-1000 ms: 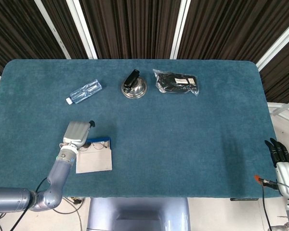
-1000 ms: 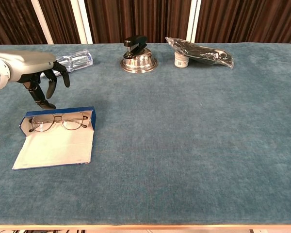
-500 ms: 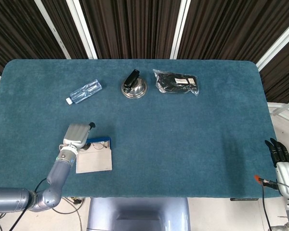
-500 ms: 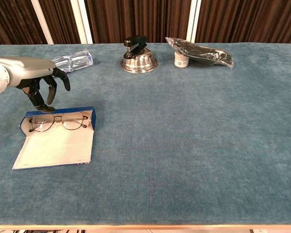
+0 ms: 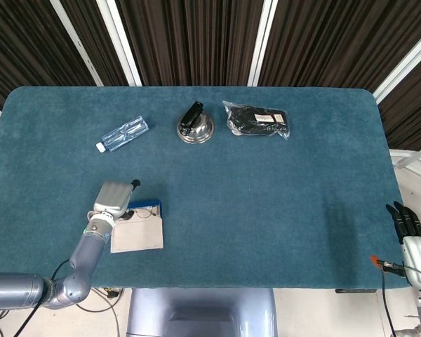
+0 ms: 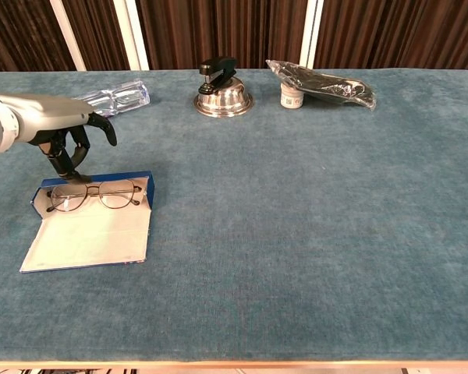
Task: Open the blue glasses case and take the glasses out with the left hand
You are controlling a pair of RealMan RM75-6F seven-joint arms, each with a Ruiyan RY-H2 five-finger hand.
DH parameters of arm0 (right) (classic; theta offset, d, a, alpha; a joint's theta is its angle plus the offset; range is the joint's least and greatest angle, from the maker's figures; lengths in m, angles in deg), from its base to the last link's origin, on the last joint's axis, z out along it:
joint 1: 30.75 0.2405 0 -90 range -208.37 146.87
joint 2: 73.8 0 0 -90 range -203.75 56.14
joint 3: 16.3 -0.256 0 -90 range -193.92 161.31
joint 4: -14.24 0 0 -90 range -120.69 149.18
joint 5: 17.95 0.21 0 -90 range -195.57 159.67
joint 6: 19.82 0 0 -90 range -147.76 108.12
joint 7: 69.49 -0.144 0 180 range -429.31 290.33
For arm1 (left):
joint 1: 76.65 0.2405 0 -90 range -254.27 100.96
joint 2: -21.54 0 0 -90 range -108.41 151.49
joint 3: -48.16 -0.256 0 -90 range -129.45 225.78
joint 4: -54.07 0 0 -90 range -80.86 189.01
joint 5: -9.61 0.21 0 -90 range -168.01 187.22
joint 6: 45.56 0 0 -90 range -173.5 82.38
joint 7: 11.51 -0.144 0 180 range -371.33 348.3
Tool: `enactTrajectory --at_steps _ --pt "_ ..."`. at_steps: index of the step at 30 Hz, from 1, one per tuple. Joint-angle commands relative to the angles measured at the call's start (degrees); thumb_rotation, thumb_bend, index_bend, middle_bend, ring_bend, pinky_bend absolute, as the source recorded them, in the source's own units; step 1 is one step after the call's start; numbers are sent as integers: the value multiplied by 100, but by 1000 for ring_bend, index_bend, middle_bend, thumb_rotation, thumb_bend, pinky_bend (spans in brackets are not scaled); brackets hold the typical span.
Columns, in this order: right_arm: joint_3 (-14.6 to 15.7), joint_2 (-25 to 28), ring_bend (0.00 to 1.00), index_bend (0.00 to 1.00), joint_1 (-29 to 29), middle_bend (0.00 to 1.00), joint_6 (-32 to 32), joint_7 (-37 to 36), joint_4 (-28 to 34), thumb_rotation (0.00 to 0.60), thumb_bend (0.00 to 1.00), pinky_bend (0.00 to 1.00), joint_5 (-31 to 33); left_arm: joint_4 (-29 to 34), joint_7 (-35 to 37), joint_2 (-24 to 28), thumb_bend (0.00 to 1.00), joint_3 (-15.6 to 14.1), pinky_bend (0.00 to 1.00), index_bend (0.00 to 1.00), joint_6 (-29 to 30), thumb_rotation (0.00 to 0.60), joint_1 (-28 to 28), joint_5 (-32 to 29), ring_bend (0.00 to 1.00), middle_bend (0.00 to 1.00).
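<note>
Teal felt covers the table (image 6: 296,234) edge to edge.

Far left, near front edge: blue glasses case (image 6: 90,222) lies open, its pale lid flap folded flat toward the front. Glasses (image 6: 93,195) sit inside, along the back half of the case against the blue rim, lenses facing up, thin metal frame. They lie free; nothing grips them.

Left robot hand (image 6: 66,144) hangs just behind the back left corner of the case, grey back of the hand up, dark fingers (image 6: 62,162) curled downward and apart, holding nothing. Fingertips are close to the case rim; contact cannot be told from either view. In the head view the same robot hand (image 5: 112,199) overlaps the left end of the case (image 5: 139,232).

Behind it, further back on the table: clear plastic bottle (image 6: 117,97) on its side, looks empty of coloured liquid.

Centre back: domed metal bell-shaped object (image 6: 222,100) with a black stapler (image 6: 217,68) resting on top.

Right of that: clear plastic bag (image 6: 324,86) holding something black, with a small white piece at its left end.

Far right, off the table edge, seen only from the head view: right robot hand (image 5: 410,228), dark fingers extended and apart, holding nothing.
</note>
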Motion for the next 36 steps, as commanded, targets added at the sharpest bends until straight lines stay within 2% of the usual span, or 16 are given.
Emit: enactTrajectory --at_steps 1,7,14,19,25,36 --pt "0 -1 0 0 0 0 -1 0 -1 600 161 214 1 -15 -9 -18 256 -6 1000 211 -10 600 3 -6 988 690" --pt "-1 -3 0 0 1 0 0 5 -3 600 170 214 2 -78 -2 -97 257 -11 1000 223 -53 600 13 -47 988 716" --pt "0 -3 0 0 0 0 10 -4 -11 600 173 214 -10 -204 63 -197 367 39 1000 241 -97 600 37 -168 988 748" --pt "2 -5 0 0 0 0 13 -6 -17 600 174 214 -16 -237 101 -222 406 56 1000 254 -151 600 56 -261 987 757" --pt "1 -9 0 0 0 0 18 1 -18 600 175 214 -19 -215 136 -211 409 90 1000 266 -205 600 60 -336 987 760" --pt "2 -10 0 0 -2 0 24 3 -21 600 177 214 -22 -181 143 -202 408 102 1000 410 -160 600 62 -279 988 799"
